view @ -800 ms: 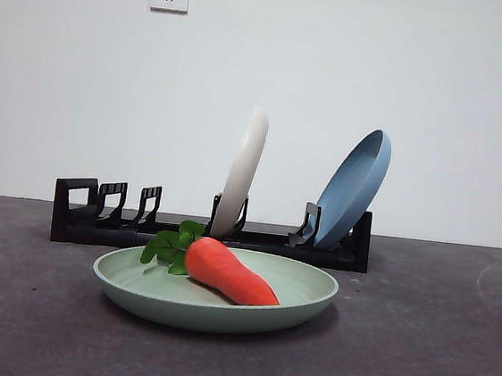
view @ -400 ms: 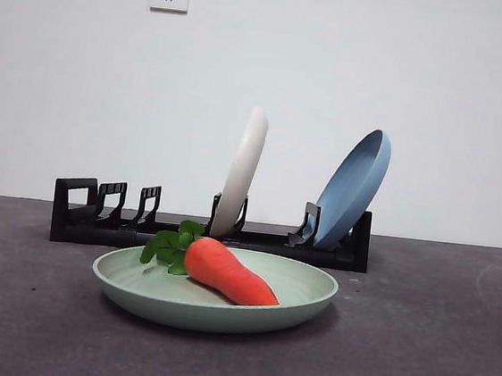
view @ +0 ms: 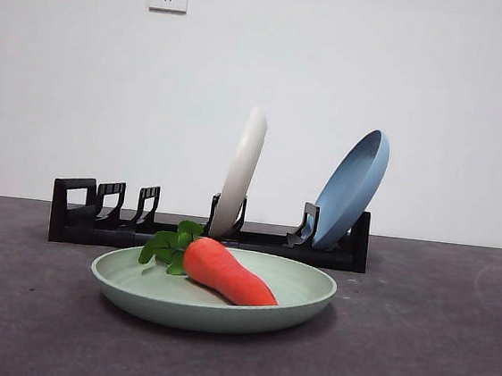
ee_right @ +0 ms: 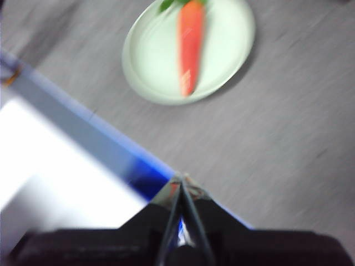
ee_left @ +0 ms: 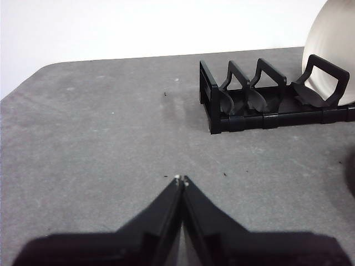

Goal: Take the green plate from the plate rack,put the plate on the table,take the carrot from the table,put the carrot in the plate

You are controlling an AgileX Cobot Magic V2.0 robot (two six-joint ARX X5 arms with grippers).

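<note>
I'm seeing the green plate [view: 212, 293] lying flat on the counter [view: 431, 351], just in front of the rack [view: 208, 233], not touching it. The carrot [view: 224, 271] is lying inside the plate, leaves toward the rack's loop end, tip pointing the other way.

Rack is holding 2 plates upright: a cream plate [view: 241, 173] near mid-rack and a blue plate [view: 350, 190] at the far end, both leaning. Slots at the loop end are standing free.

L gripper [ee_left: 181, 180]: I'm reading its fingers as pressed together at the tips, gripping nothing, hovering over bare counter [ee_left: 100, 138] near the rack's loop end [ee_left: 266, 100]; edge of the cream plate [ee_left: 333, 44] is showing behind the holders.

R gripper [ee_right: 181, 178]: fingers are meeting tip to tip, carrying nothing. It's sitting well apart from the plate [ee_right: 222, 50], near the counter's edge; pic is blurred. Carrot [ee_right: 190, 44] is showing lengthwise across the plate.

Neither arm is showing in the front view.
</note>
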